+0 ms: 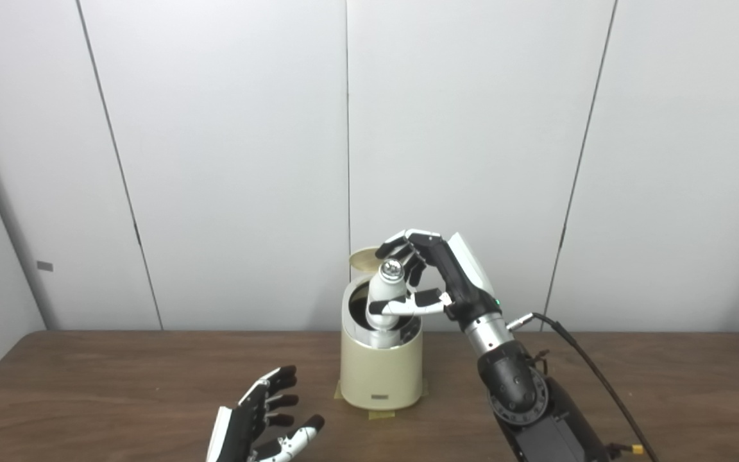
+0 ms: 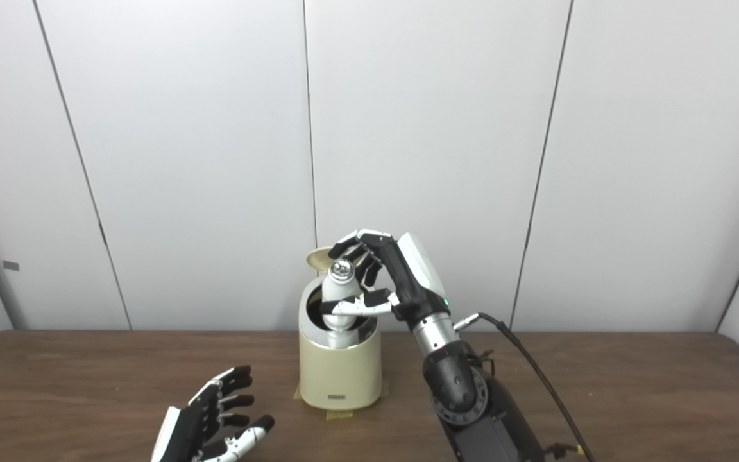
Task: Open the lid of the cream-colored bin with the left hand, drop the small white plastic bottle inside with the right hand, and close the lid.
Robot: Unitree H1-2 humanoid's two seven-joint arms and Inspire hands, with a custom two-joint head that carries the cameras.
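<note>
Bottle (image 1: 385, 296) sits upright in my right robot hand (image 1: 432, 273), gripped at frame centre, its base dipping into the open bin (image 1: 380, 369) whose lid (image 1: 363, 259) stands raised behind. My left robot hand (image 1: 260, 420) hovers open over the surface (image 1: 119, 385), lower left.

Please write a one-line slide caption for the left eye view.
Right hand lowers the small white plastic bottle into the open cream-colored bin; the left hand waits open.

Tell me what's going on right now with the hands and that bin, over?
Left hand open, low over table, holding nothing. Right hand shut on white bottle, its base inside the open mouth of the bin. Lid up. Nothing blocking.
</note>
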